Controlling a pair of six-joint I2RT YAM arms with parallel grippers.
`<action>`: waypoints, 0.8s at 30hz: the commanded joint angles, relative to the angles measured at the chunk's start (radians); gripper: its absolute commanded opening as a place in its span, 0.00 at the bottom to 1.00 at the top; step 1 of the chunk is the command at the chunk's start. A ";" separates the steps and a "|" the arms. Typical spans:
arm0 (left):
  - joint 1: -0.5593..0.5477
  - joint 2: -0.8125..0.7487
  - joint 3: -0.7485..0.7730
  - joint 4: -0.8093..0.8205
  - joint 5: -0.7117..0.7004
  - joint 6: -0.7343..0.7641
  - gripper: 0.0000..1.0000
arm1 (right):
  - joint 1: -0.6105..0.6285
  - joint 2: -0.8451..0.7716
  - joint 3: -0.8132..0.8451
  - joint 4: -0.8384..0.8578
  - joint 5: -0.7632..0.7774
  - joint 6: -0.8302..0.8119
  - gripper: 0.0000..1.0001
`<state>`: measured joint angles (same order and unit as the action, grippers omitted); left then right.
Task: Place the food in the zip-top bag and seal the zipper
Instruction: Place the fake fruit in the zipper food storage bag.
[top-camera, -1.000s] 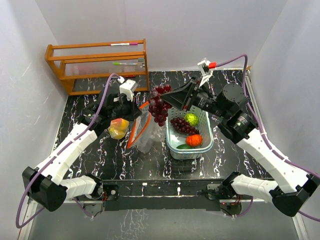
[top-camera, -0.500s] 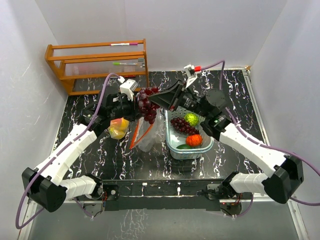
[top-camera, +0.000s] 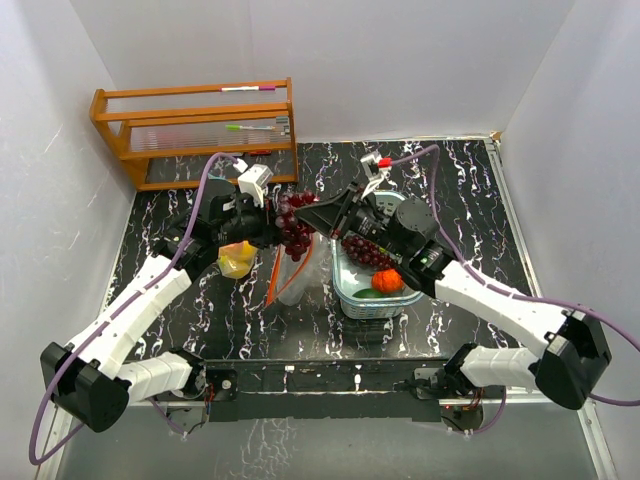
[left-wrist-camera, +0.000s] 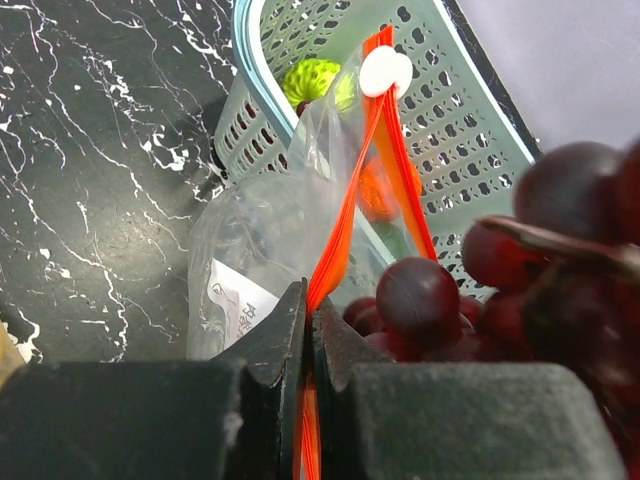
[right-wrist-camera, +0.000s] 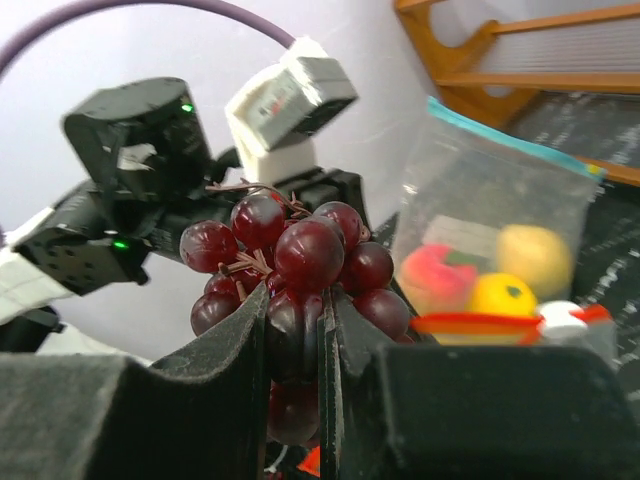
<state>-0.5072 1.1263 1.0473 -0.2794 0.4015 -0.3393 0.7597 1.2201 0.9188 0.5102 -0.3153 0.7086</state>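
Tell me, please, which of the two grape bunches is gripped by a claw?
The bunch raised near the orange-zipped bag, clamped in the right claw; the other bunch lies in the teal basket.

Bright, even light; soft shadows; near grapes (left-wrist-camera: 570, 195) blurred in left wrist view.

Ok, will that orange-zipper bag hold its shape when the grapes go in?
Probably floppy: the zip-top bag looks thin and wrinkled, sagging below the left end effector pinching its orange zipper strip. Likely light too, so the grapes could push it aside.
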 joint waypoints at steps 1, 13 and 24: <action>-0.002 -0.033 0.057 -0.040 -0.002 0.001 0.00 | 0.025 -0.099 -0.025 -0.136 0.160 -0.115 0.08; -0.001 -0.022 0.108 -0.047 0.025 -0.017 0.00 | 0.182 0.028 0.059 -0.428 0.439 -0.225 0.08; -0.001 -0.023 0.123 -0.035 0.075 -0.033 0.00 | 0.253 0.265 0.278 -0.617 0.702 -0.252 0.15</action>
<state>-0.4942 1.1282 1.1267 -0.3481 0.3779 -0.3439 1.0031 1.4666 1.1221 -0.0906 0.2329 0.4721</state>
